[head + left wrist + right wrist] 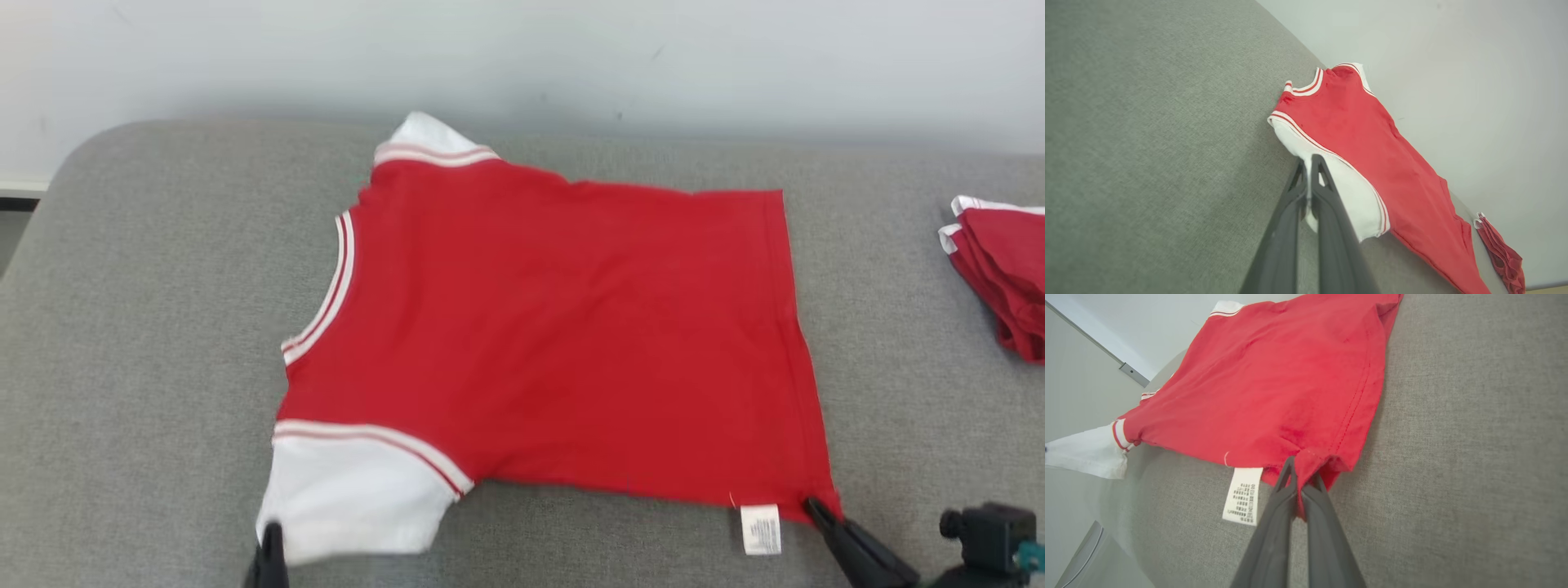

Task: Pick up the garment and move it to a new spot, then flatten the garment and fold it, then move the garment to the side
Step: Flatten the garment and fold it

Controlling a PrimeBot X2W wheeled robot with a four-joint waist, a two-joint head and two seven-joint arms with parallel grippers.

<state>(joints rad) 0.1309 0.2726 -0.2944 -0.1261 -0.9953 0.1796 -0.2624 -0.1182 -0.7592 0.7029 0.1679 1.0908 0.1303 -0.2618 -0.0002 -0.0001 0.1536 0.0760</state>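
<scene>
A red T-shirt [555,327] with white sleeves lies spread flat on the grey surface, neck to the left and hem to the right. My left gripper [269,535] is shut on the near white sleeve [1347,192], pinching its edge. At the lower right, my right gripper [816,510] is shut on the near hem corner [1314,461] of the shirt, which bunches between the fingers. A white care label [1243,494] hangs out beside that corner. The far sleeve [424,135] lies by the wall.
A folded red and white garment [1000,278] lies at the right edge of the grey cushioned surface [147,327]. A pale wall [522,57] runs directly behind it. The surface's rounded left end drops off at the far left.
</scene>
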